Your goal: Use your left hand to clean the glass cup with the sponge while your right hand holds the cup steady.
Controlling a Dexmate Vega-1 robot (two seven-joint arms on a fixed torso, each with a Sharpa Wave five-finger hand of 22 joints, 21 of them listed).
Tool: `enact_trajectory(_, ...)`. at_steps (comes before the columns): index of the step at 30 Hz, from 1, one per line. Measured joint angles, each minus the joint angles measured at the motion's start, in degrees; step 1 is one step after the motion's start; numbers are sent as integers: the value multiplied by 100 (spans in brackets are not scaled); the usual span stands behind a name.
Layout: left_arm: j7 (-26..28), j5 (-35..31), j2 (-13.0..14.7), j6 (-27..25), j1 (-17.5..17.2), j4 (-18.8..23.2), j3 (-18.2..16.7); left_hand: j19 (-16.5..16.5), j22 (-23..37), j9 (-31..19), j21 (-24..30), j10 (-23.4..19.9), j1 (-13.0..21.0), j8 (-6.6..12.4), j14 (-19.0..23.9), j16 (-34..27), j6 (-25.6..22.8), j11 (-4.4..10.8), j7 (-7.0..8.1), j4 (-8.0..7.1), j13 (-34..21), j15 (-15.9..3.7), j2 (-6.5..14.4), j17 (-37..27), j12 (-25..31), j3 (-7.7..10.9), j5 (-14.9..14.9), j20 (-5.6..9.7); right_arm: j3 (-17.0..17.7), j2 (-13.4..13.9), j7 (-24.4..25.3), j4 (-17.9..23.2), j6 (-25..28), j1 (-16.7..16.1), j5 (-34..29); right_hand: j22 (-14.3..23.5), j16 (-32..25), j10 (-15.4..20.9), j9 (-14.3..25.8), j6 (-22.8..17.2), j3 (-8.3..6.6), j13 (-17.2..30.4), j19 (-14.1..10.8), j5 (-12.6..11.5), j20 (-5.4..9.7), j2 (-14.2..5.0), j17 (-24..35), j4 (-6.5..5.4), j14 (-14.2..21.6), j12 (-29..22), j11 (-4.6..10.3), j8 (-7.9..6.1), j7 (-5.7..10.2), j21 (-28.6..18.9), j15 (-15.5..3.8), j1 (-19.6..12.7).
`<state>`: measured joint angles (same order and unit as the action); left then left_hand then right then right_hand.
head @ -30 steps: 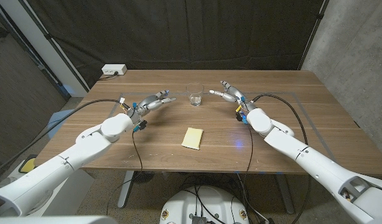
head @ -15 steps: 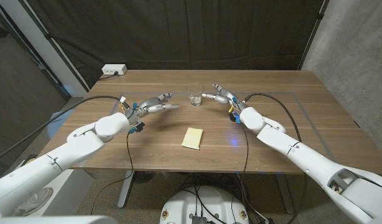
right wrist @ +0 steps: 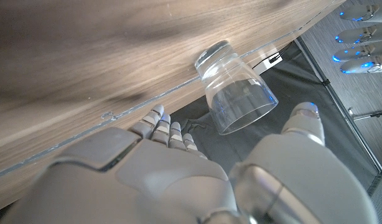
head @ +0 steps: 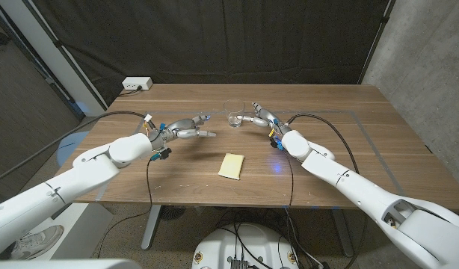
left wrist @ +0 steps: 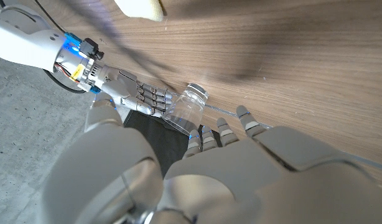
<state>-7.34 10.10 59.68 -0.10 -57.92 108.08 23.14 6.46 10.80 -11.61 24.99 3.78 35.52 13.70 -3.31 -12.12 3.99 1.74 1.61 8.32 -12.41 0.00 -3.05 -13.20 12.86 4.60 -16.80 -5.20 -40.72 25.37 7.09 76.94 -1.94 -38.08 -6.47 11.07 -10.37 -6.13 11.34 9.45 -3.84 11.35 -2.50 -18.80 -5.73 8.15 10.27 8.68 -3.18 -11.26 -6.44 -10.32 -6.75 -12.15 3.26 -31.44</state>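
Standing on a wooden table [head: 364,134] before black curtains [head: 214,37], the glass cup [head: 234,114] sits between both open, empty robot hands.

You have no readable text, label, brand, number or sign anywhere in these views; nothing to report.

We're looking at glossy white shell arms with rounded joints. Both the left hand [head: 183,126] and the right hand [head: 259,118] are silver-grey metal with segmented fingers. We also spot black cables looping off each wrist, small blue connectors, and blue-lit fingertips.
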Motion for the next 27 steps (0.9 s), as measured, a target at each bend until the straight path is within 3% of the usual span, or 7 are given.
enact_trajectory(4, -83, -22, 105, -5, -12, 108, -30, -31, 0, 0, 0, -20, 39, 0, 23, 0, -21, 20, -21, 0, 0, -22, 37, 0, 0, 0, 0, 31, -31, -94, 85, -149, -75, 45, -37, 0, 21, -98, 0, 0, 62, 0, -33, -71, -336, 19, 0, 0, -113, 0, -30, -29, 0, 0, -26, -91)
enact_trajectory(8, -127, -26, 145, -5, -30, 156, -51, -31, 0, -27, 0, -41, 68, 0, 23, 0, -21, -1, -20, 0, 0, -22, 8, -9, 29, 0, 0, 31, -82, -217, 90, -353, -109, 124, -53, 0, 21, -159, 27, 0, 69, 28, -114, -93, -474, -19, 0, -7, -147, 0, -30, -50, 0, 0, -41, -130)
enact_trajectory(12, -137, -17, 214, -5, -95, 236, -108, -31, 0, -27, 0, -41, 90, 15, 23, 0, -52, -1, -51, 0, -20, -22, 30, -27, 29, 0, 0, 30, -133, -354, 112, -580, -164, 208, -73, -7, 21, -159, 27, 31, 82, 28, 58, -177, -472, -38, 0, -17, -237, 0, -30, -71, 31, 23, -25, -247)
enact_trajectory(18, -137, 15, 302, -8, -203, 327, -196, -62, 29, -26, 0, -63, 128, 36, 22, 0, -125, 22, -61, -1, -27, -22, 68, -27, 29, 0, -45, 61, -198, -536, 185, -871, -206, 322, -147, -15, 20, -264, 26, 38, 203, 27, 453, -230, -482, -26, -1, -78, -356, 0, -74, -71, 84, 169, 178, -258)
enact_trajectory(23, -123, 44, 352, -32, -277, 381, -253, -62, 29, -26, -22, -73, 127, 36, 22, 0, -155, 11, -91, -1, -26, -22, 68, -26, 50, 0, -45, 61, -253, -697, 209, -1161, -281, 442, -190, -27, 20, -292, 26, 38, 284, 27, 595, -265, -503, -26, -1, -96, -435, 0, -102, -71, 84, 193, 162, -258)
enact_trajectory(27, -112, 61, 375, -51, -319, 407, -284, -62, 28, -26, -22, -73, 128, 36, 22, 0, -155, 11, -91, -1, -26, -22, 68, -26, 50, 0, -45, 61, -282, -795, 214, -1343, -355, 514, -205, -29, 20, -362, 26, 38, 347, 27, 707, -310, -386, -24, 27, -127, -527, -22, -94, -71, 84, 201, 110, -256)
